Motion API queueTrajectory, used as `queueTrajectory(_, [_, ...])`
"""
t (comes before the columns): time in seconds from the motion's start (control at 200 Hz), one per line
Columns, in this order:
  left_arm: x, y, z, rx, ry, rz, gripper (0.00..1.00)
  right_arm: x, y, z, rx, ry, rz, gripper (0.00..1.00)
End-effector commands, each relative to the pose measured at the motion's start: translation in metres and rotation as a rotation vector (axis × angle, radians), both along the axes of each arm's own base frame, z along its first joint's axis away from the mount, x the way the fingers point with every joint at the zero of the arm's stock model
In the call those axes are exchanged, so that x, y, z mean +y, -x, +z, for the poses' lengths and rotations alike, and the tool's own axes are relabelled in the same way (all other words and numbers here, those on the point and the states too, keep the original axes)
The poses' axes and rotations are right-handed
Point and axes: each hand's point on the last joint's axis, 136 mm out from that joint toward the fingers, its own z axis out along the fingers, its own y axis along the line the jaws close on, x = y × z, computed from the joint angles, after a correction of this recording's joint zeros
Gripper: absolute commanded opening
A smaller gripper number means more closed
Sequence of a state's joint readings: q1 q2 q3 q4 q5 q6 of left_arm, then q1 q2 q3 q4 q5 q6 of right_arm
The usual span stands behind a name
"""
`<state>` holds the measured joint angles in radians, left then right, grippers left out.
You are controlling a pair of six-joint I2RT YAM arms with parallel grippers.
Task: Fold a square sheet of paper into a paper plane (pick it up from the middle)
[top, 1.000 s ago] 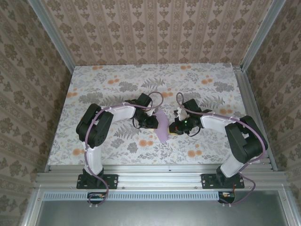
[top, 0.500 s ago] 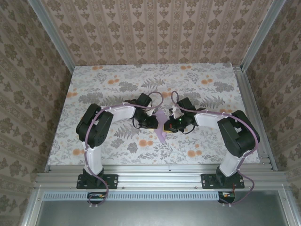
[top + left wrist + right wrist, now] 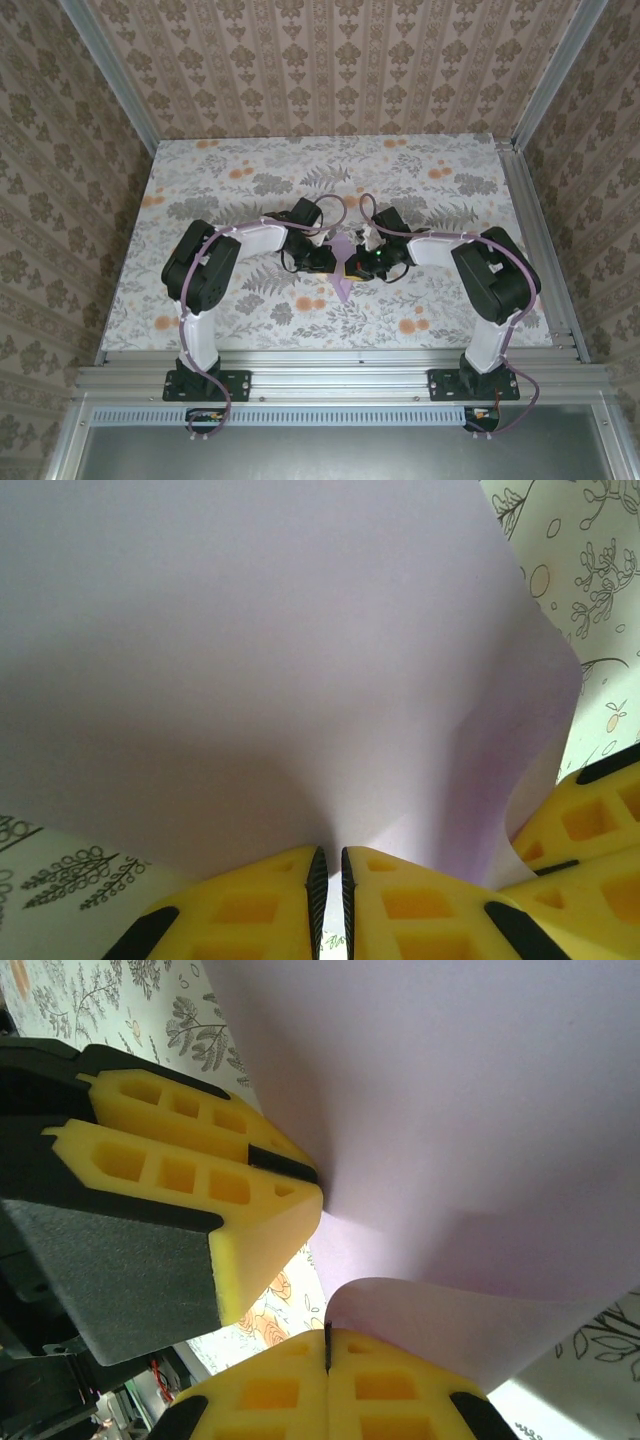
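The square sheet of paper (image 3: 341, 284), pale lilac, hangs bent between my two grippers at the middle of the table, its lower tip pointing toward me. My left gripper (image 3: 334, 262) is slightly open at it: in the left wrist view the sheet (image 3: 280, 660) spreads up from the parted tips (image 3: 330, 852). My right gripper (image 3: 353, 266) faces it tip to tip. Its jaws (image 3: 327, 1345) are pressed together on a curled edge of the sheet (image 3: 450, 1110). The left fingers (image 3: 200, 1160) show beside it. A paper plane is out of view.
The floral tabletop (image 3: 250, 180) stretches out on all sides of the grippers. Patterned walls (image 3: 330, 60) enclose it at the back and sides. An aluminium rail (image 3: 340, 375) with both arm bases runs along the near edge.
The right gripper has slid left until it meets the left gripper. The sheet between them has bent and looks narrower from above. The left gripper has stayed put.
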<state>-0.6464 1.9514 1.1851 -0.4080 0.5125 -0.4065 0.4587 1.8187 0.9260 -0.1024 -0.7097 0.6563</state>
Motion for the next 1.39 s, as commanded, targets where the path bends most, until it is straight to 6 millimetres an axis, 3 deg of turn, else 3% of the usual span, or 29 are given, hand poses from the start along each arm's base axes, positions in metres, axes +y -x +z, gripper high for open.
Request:
queueTrajectory(0.0, [0.023,0.019,-0.029,0.081,-0.102,0.005,0.17,0.007,-0.008,0.000,-0.008,-0.009,0.001,0.04])
queueTrajectory(1.39, [0.022,0.016,-0.029,0.081,-0.088,0.017,0.16,0.018,-0.006,-0.025,0.034,0.016,0.033,0.04])
